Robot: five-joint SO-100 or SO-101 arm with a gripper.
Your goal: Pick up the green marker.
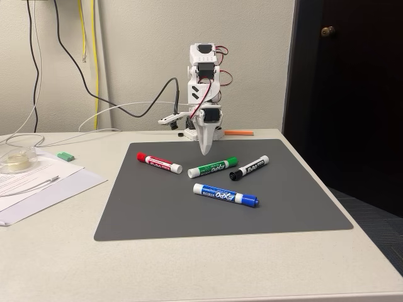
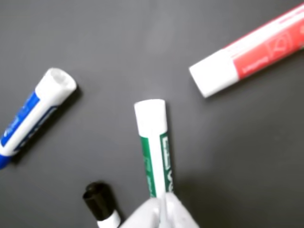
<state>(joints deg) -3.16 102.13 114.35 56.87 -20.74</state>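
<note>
Four markers lie on a dark grey mat (image 1: 157,214) on the table (image 1: 189,270). The green marker (image 1: 213,167) rests near the mat's middle, cap toward the right in the fixed view, between the red marker (image 1: 159,163) on its left and the black marker (image 1: 249,168) on its right; the blue marker (image 1: 226,195) lies just in front of it, nearer the camera. None of them touch.

The white arm stands at the back edge of the mat, folded down so that the jaws, tip at (image 1: 204,151), point at the mat just behind the green marker. They look pressed together to a single point in the fixed view. In the wrist view the white tip (image 2: 164,213) sits at the bottom edge, over the green marker's (image 2: 156,147) barrel, with no gap between the fingers that I can make out, so I take the jaws as clenched on nothing.

As I judge it, the task has barely begun. The marker is flat on the mat, ungrasped. Left to do: open the jaws, come down astride the barrel, close, and lift. The aim already looks good, as the jaws line up with the right marker.
</note>
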